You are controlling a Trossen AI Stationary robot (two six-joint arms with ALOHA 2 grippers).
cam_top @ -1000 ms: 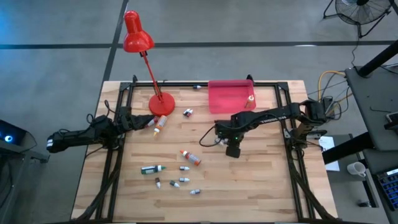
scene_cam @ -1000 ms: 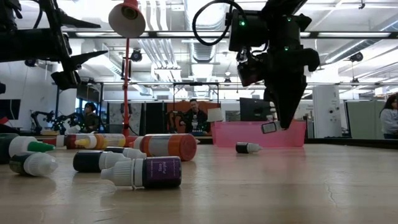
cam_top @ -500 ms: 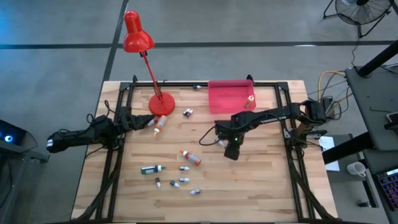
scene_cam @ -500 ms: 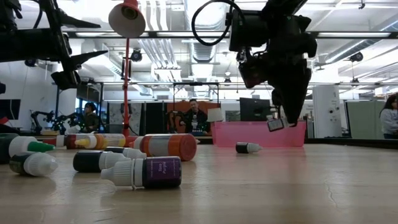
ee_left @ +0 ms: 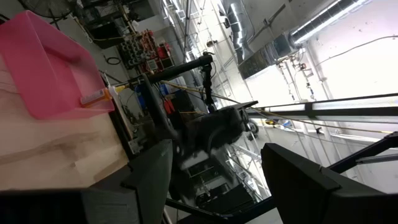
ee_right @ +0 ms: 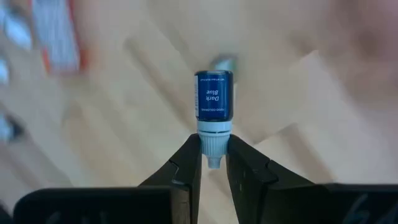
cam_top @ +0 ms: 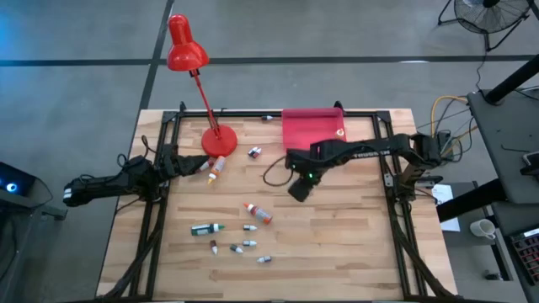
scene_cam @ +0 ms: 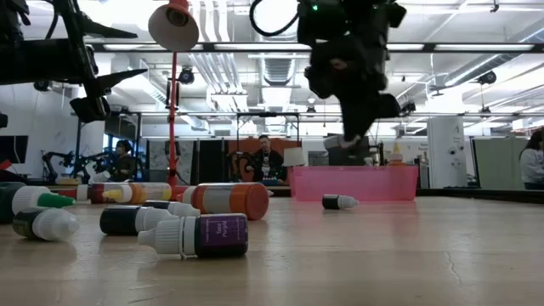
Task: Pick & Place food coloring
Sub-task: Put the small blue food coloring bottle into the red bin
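Right gripper [ee_right: 213, 163] is pinched nearly closed on the whitish cap of a small dark blue bottle [ee_right: 214, 94], label reads "Dark Blue"; the bottle body sticks out past the fingertips, clear of the wood below. In the high view the right gripper [cam_top: 299, 188] hangs over the table [cam_top: 354, 244] near its middle, just in front of the pink tray [cam_top: 313, 126]. Low view shows it lifted well above the tabletop, at about the tray's height; the held bottle there is blurry, so its tilt is hard to call. One orange-capped bottle [cam_top: 340, 132] already stands in the tray at its right side. Left gripper [cam_top: 205, 167] waits at the table's left side near the red lamp base [cam_top: 218, 140], fingers spread wide, nothing between them; an orange and white bottle [cam_top: 218, 167] lies just beside it. Remaining food coloring on the wood: two small bottles [cam_top: 253, 153] right of the lamp base, an orange-red bottle [cam_top: 258, 213] mid-table, a dark green bottle [cam_top: 203, 228] to its left, and a loose cluster of tiny whitish bottles [cam_top: 244, 246] nearer the front edge. A person [scene_cam: 268, 160] sits in the room behind the table.
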